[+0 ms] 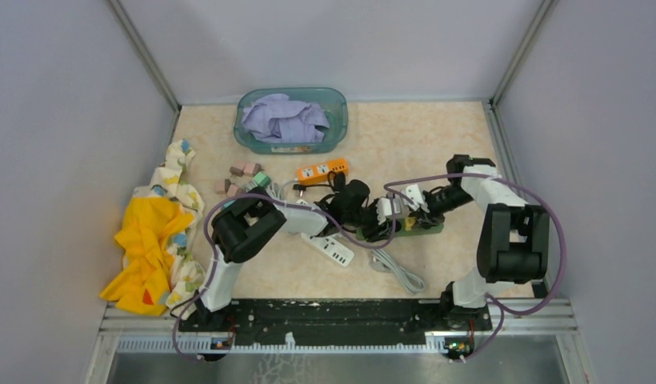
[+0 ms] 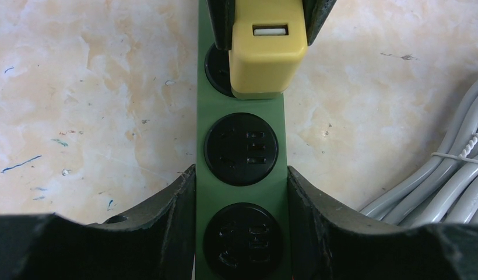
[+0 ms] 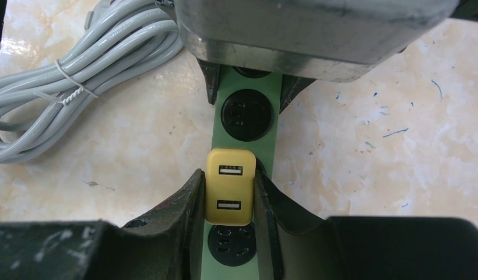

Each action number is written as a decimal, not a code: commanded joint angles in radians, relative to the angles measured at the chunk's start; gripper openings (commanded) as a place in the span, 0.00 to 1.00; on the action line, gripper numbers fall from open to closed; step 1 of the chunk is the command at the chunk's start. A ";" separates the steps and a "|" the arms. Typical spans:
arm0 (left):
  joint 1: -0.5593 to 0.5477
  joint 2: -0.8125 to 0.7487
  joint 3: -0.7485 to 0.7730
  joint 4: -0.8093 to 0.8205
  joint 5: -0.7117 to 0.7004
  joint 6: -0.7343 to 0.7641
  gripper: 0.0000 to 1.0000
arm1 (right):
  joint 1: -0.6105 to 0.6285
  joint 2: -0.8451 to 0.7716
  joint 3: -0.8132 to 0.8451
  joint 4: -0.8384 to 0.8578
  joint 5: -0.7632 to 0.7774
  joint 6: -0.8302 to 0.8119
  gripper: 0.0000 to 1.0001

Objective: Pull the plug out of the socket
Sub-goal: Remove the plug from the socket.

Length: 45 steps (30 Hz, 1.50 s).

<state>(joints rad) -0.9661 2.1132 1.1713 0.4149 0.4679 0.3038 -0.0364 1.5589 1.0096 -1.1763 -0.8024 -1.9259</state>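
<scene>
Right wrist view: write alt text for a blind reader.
The right tool grips a yellow USB plug seated in a green power strip, which the left tool clamps farther along. A tied gray cable lies beside.

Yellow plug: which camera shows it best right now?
Right wrist view: the yellow plug shows its whole top face with both USB ports, clamped in the right gripper and seated on the green power strip. The left wrist view catches only one end at the frame's top. In the top view it is too small to make out.
</scene>
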 commanded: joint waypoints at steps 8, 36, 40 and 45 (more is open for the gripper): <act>0.004 0.028 -0.035 -0.073 -0.035 -0.015 0.00 | 0.113 -0.011 0.004 -0.123 -0.291 -0.067 0.00; 0.003 0.033 -0.025 -0.088 -0.032 -0.017 0.00 | 0.098 -0.054 0.010 -0.028 -0.270 0.069 0.00; 0.003 0.030 -0.036 -0.087 -0.035 -0.014 0.00 | 0.062 -0.037 0.013 -0.091 -0.247 -0.007 0.00; 0.004 0.031 -0.035 -0.087 -0.034 -0.013 0.00 | 0.099 0.007 0.011 -0.181 -0.271 -0.119 0.00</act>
<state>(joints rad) -0.9661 2.1056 1.1587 0.4191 0.4660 0.3004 -0.0113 1.5524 1.0153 -1.1725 -0.7929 -1.9198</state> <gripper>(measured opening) 0.555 0.303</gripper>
